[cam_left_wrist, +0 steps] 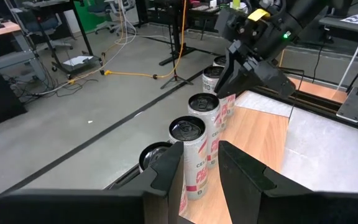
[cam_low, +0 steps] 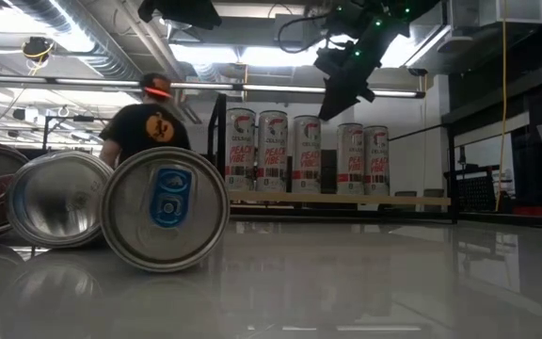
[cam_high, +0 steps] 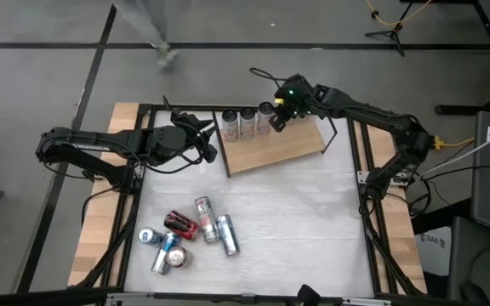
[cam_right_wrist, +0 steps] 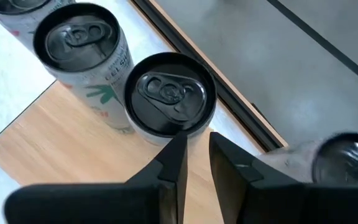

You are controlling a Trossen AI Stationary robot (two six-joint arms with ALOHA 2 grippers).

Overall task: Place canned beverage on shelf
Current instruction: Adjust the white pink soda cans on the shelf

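The shelf (cam_high: pixel 287 144), a light wooden board in a black wire frame, lies at the table's far middle. Several tall white cans (cam_low: pixel 273 151) stand upright on their bases in a row along its far edge. My right gripper (cam_high: pixel 277 119) is shut and slants down over that row, its fingertips (cam_right_wrist: pixel 194 140) at the near rim of one can (cam_right_wrist: pixel 169 93). My left gripper (cam_high: pixel 207 143) hangs shut in the air off the shelf's left end, holding nothing. In its wrist view the row of cans (cam_left_wrist: pixel 197 155) shows beyond its fingers. My right gripper's shut fingertips (cam_right_wrist: pixel 178 142) stand right at the near rim of the black can top (cam_right_wrist: pixel 180 129), slanting down from the table's right. Whether they touch it, I cannot tell. Nothing is between the fingers.
Several loose cans (cam_high: pixel 190 236) lie on their sides at the table's near left and fill the left of the low view (cam_low: pixel 165 209). White tabletop (cam_high: pixel 313 221) stretches between them and the shelf. A person (cam_low: pixel 149 127) stands beyond the far edge.
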